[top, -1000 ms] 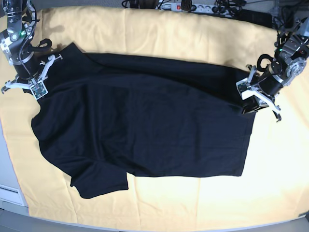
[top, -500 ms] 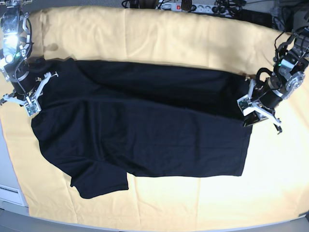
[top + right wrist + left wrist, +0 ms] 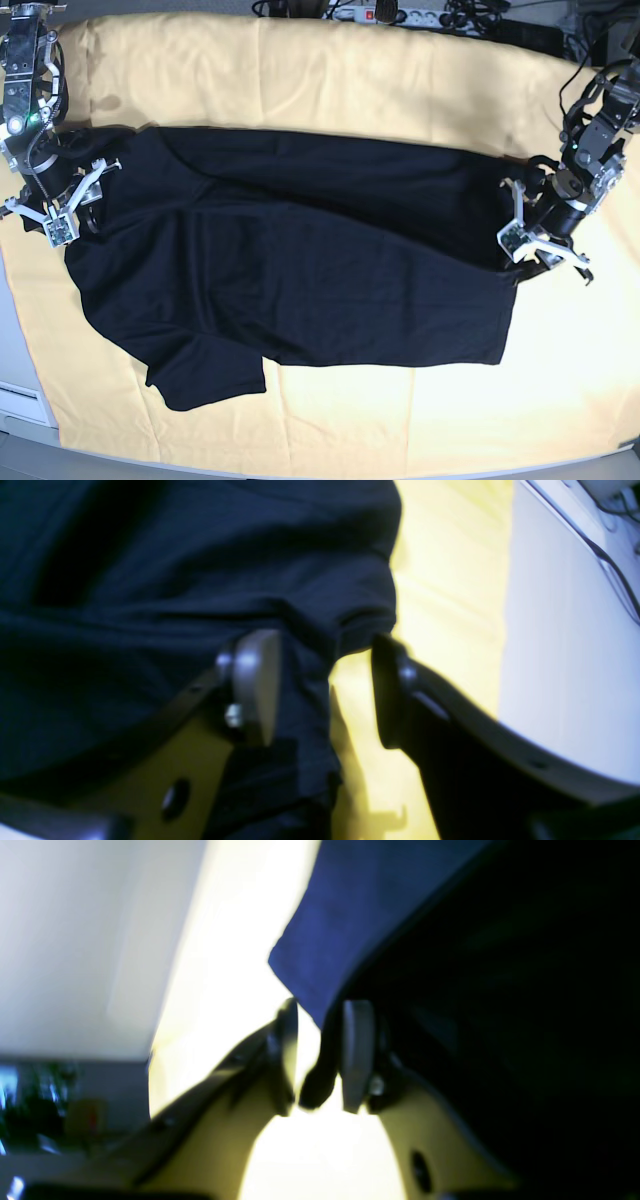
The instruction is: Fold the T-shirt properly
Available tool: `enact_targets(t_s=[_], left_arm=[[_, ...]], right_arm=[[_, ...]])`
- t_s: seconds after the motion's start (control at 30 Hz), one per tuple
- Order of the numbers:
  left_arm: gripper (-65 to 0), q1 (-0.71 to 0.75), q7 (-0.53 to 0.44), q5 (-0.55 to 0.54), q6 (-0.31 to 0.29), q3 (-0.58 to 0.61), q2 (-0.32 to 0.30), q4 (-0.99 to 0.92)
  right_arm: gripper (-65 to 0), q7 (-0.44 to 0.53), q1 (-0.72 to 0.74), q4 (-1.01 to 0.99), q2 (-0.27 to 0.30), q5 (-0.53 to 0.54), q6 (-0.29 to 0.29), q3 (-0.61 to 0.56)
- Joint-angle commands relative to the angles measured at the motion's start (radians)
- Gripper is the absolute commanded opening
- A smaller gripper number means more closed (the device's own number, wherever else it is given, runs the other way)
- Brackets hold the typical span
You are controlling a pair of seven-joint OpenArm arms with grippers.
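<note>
You had the T-shirt as soft, matt black cloth, faintly wrinkled. The yellow table cloth looked like smooth matt fabric. The right claw showed hard plastic fingers with small shiny metal screws.

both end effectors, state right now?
Left end effector: partly open, T-shirt edge between its fingers, not clamped.
Right end effector: open, cloth hanging in the gap, not gripped.

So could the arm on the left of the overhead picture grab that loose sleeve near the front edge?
Probably, though not at once. The right gripper sits open at the T-shirt's far corner, well away from the sleeve. Only flat cloth lies between them, so the way looks free.
</note>
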Motion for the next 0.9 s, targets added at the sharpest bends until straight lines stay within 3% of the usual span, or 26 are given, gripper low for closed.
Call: enact_targets(t_s=[0.0,0.07,0.13,0.17,0.3,0.43,0.5,0.6,0.7,0.77,0.8,0.87], left_arm=[[-47.0,-0.016,0.004,-0.025,0.042,-0.013,-0.019,0.013],[-49.6,-0.017,0.056,-0.082,0.079,-0.013,-0.019,0.025],[-65.0,-0.016,0.104,-0.103,0.096,-0.013,-0.016,0.044],[-65.0,-0.016,0.121,-0.102,0.097,-0.013,-0.016,0.054],[-65.0,-0.016,0.129,-0.070,0.096,-0.013,-0.017,0.080],[-65.0,-0.016,0.129,-0.076,0.087,-0.013,-0.016,0.089],[-65.0,-0.017,0.129,-0.098,0.027,-0.013,-0.016,0.089],[-65.0,-0.016,0.129,-0.143,-0.109,-0.013,-0.017,0.089],[-65.0,-0.016,0.119,-0.146,-0.288,-0.013,-0.017,0.089],[-65.0,-0.016,0.113,-0.137,-0.406,-0.013,-0.023,0.089],[-65.0,-0.017,0.113,-0.116,-0.417,-0.013,-0.023,0.089],[-65.0,-0.017,0.114,-0.070,-0.363,-0.013,-0.023,0.089]], right_arm=[[-32.0,0.022,0.013,0.015,0.018,-0.003,-0.013,0.010],[-37.2,0.013,0.013,0.018,0.017,0.000,-0.009,0.010],[-53.4,-0.033,0.013,0.031,0.017,0.036,-0.010,0.010],[-63.4,-0.060,0.013,0.046,0.017,0.060,-0.009,0.010],[-65.0,-0.089,0.007,0.105,0.015,0.077,-0.007,0.010],[-65.0,-0.089,0.004,0.107,0.014,0.095,0.063,0.010],[-65.0,-0.104,0.003,0.106,0.015,0.135,0.092,0.010],[-65.0,-0.122,-0.013,0.106,0.015,0.161,0.144,0.010],[-65.0,-0.145,-0.034,0.106,0.015,0.161,0.240,0.010],[-65.0,-0.154,-0.056,0.106,0.016,0.161,0.272,0.010],[-65.0,-0.155,-0.064,0.106,0.016,0.161,0.268,0.010],[-65.0,-0.155,-0.076,0.106,0.016,0.161,0.259,0.010]])
